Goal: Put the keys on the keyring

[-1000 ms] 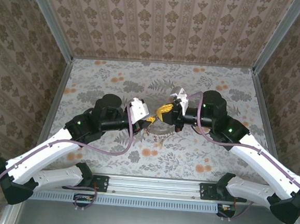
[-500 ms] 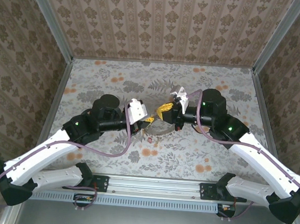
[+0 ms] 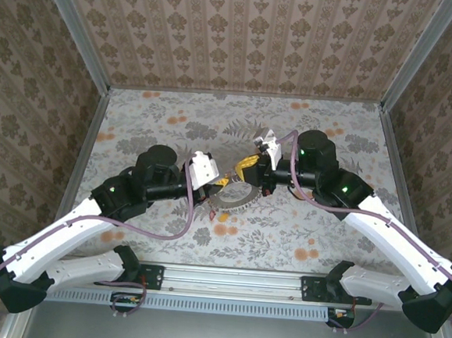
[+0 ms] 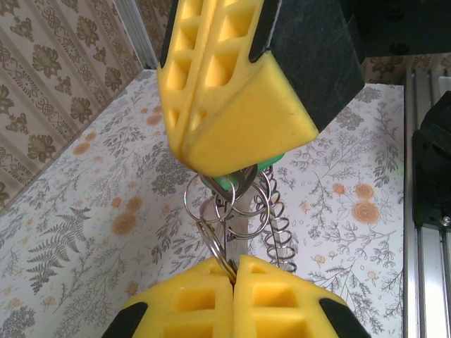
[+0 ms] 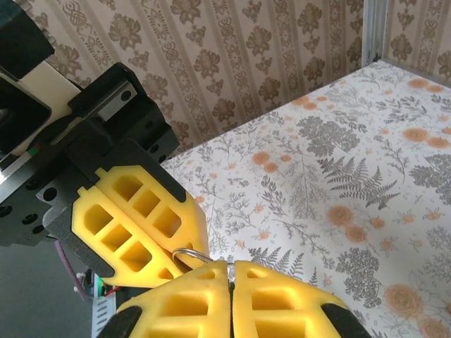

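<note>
Keys [image 4: 225,186] held up between both grippers over the middle of the desk [image 3: 159,117], slightly toward the near edge. Left gripper [image 4: 234,273]: yellow fingers pressed together, clamped on the thin wire split rings of the bunch. Right gripper [image 3: 246,171] faces it from the opposite side, tips nearly touching the left's. Its fingers are closed too, pinching the green-tag end of the bunch, seen at the top of the left wrist view. Right wrist view: pads together, a wire loop poking out at the seam, just beside the left's yellow finger. Keyring [image 3: 240,202] hangs in the air directly under the two grippers, partly hidden by them. The coiled wire next to the split rings in the left wrist view is probably the keyring's textured band, hard to be sure. Cannot tell whether any split ring is hooked onto it.
</note>
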{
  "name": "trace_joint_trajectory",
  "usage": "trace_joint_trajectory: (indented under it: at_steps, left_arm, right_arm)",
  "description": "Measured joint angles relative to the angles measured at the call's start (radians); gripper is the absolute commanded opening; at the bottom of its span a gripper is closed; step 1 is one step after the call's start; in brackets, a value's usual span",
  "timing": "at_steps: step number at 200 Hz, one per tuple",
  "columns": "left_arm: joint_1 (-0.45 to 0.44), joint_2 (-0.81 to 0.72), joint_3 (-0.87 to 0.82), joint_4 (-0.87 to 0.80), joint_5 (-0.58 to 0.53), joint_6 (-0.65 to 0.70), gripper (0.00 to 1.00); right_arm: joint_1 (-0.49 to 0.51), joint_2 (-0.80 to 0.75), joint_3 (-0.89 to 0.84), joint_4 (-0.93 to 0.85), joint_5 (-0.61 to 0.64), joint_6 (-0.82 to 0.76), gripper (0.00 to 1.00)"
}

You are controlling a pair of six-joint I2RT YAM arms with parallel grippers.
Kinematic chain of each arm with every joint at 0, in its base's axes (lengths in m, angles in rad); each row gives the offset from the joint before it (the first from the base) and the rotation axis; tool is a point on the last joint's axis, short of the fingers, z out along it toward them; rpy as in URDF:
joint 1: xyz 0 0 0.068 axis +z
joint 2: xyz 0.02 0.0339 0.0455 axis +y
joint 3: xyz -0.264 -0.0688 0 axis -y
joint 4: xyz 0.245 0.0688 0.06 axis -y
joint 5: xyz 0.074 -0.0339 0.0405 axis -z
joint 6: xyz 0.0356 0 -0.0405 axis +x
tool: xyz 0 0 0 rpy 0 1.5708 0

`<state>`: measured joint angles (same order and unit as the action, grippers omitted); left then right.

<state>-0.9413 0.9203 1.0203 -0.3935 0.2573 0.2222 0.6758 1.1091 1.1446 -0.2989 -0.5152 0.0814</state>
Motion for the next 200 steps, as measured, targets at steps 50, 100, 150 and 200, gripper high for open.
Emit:
trace_joint_trajectory:
  at_steps: [50, 100, 150, 200]
  left_arm:
    - [0.000, 0.000, 0.000, 0.002, -0.003, 0.001, 0.00]
    - [-0.002, 0.000, 0.000, 0.018, 0.019, 0.008, 0.00]
    - [-0.002, 0.000, 0.000, 0.014, 0.023, 0.012, 0.00]
    - [-0.002, 0.006, 0.000, 0.003, 0.016, 0.015, 0.06]
  right_arm:
    - [0.000, -0.004, -0.003, 0.004, 0.014, 0.000, 0.00]
    - [0.000, -0.022, -0.010, 0.014, 0.031, -0.003, 0.00]
    - [0.000, 0.003, -0.004, 0.009, 0.031, -0.004, 0.00]
    - [-0.001, 0.010, 0.000, 0.004, 0.029, -0.006, 0.00]
